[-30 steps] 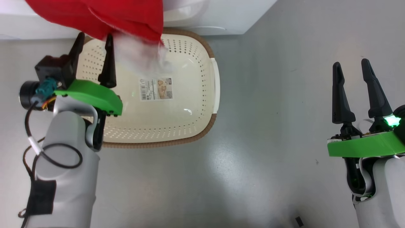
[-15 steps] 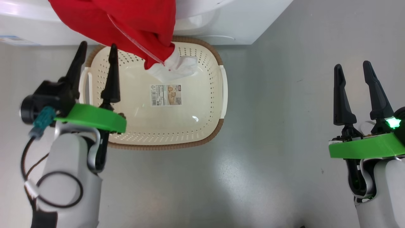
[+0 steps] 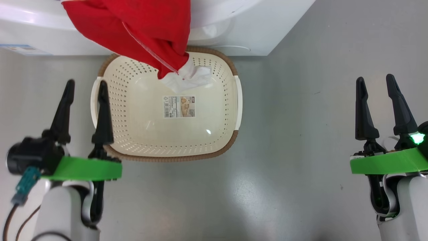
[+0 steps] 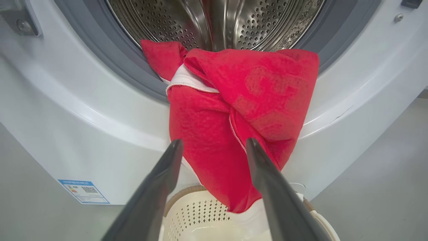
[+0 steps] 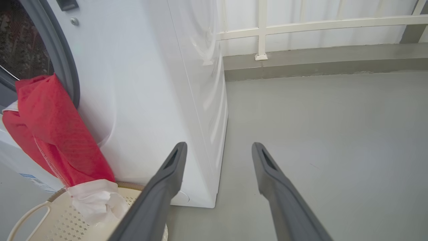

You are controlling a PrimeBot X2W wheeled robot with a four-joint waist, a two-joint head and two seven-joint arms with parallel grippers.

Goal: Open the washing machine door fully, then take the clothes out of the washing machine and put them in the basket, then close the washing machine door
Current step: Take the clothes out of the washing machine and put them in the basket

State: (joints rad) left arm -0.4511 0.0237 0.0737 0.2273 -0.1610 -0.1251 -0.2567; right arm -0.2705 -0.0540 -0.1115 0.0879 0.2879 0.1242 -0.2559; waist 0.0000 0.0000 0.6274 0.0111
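Left end effector (image 3: 87, 82) beside basket (image 3: 167, 158), clothes (image 3: 143, 26) dangling into it

The grey floor (image 3: 287, 140) bears the basket (image 3: 167, 158) (cream, brown-rimmed) beside the washing machine (image 3: 264, 26).

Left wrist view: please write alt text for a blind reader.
A red garment with white trim hangs from the washing machine, its lower end reaching into the cream basket. The open jaws of the left gripper point at it.
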